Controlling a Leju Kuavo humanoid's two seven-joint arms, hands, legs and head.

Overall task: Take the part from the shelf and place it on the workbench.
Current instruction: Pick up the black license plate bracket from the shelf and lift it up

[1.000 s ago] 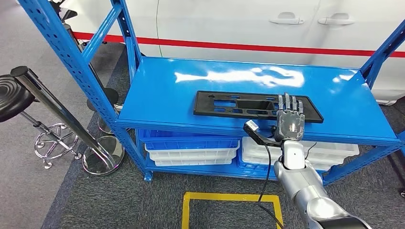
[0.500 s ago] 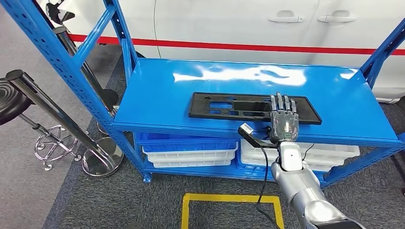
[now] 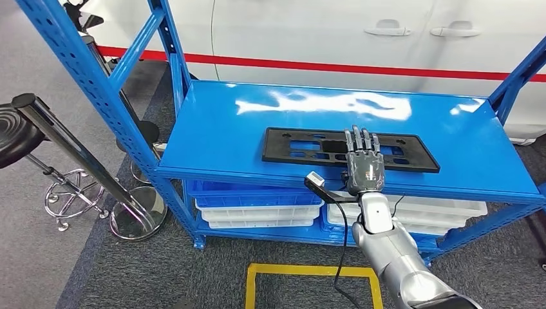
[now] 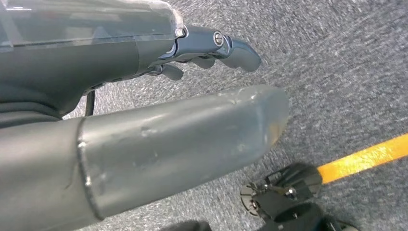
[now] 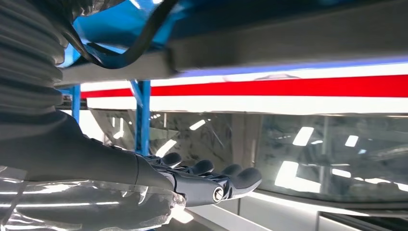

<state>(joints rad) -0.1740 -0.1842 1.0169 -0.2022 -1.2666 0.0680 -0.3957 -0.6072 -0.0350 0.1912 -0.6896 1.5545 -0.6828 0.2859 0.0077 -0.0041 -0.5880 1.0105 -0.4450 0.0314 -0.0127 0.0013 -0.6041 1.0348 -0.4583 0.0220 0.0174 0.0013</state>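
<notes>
The part (image 3: 351, 149), a flat black panel with cutouts, is lying along the front of the blue shelf (image 3: 225, 129). The right hand (image 3: 364, 166) is reaching in flat, fingers straight and slightly apart, fingertips over the panel's far edge, gripping nothing. The left hand (image 4: 144, 96) is hanging above grey carpet (image 4: 337, 72), fingers loosely extended, holding nothing.
</notes>
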